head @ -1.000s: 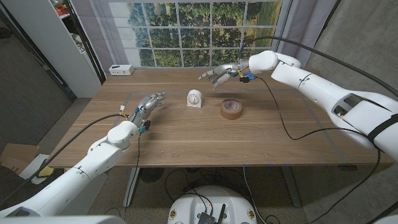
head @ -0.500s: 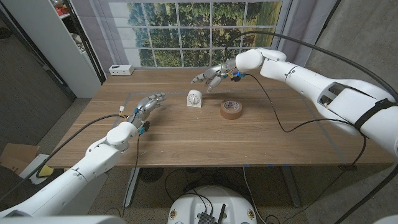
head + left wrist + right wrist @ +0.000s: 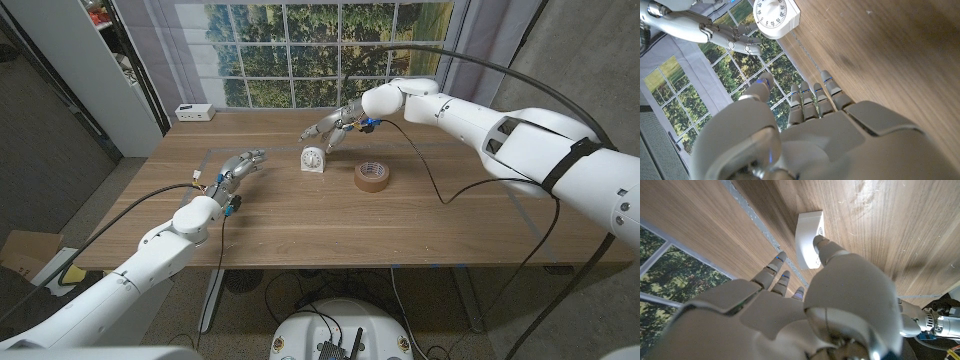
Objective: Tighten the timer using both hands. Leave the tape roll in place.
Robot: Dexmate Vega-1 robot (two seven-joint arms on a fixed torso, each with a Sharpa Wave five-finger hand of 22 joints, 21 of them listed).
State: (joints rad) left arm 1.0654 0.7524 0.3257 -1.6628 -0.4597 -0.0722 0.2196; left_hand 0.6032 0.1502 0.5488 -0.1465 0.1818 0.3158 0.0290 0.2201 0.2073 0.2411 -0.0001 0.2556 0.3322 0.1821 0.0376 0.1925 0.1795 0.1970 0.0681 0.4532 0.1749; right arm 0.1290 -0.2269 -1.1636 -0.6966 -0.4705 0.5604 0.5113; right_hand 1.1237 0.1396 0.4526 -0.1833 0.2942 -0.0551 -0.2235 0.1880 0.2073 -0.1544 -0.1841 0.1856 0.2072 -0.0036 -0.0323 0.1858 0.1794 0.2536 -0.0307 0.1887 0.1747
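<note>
A small white timer (image 3: 314,158) with a round dial stands upright near the table's middle, also seen as the timer (image 3: 775,16) and from behind as the timer (image 3: 809,245). A brown tape roll (image 3: 372,176) lies flat just right of it. My right hand (image 3: 332,127) hovers open above and slightly behind the timer, fingers spread, apart from it. My left hand (image 3: 239,167) is open to the left of the timer, fingers extended toward it, a clear gap between them. The right hand's fingers (image 3: 735,40) reach in near the timer.
A white box (image 3: 194,112) sits at the table's far left corner by the window. A thin taped outline (image 3: 215,150) marks a rectangle on the wooden tabletop. Black cables hang from both arms over the table. Bare wood (image 3: 330,225) stretches toward the front edge.
My right hand has swung leftward from behind the tape roll to just above and behind the timer. The left hand, timer and tape roll have not moved.
</note>
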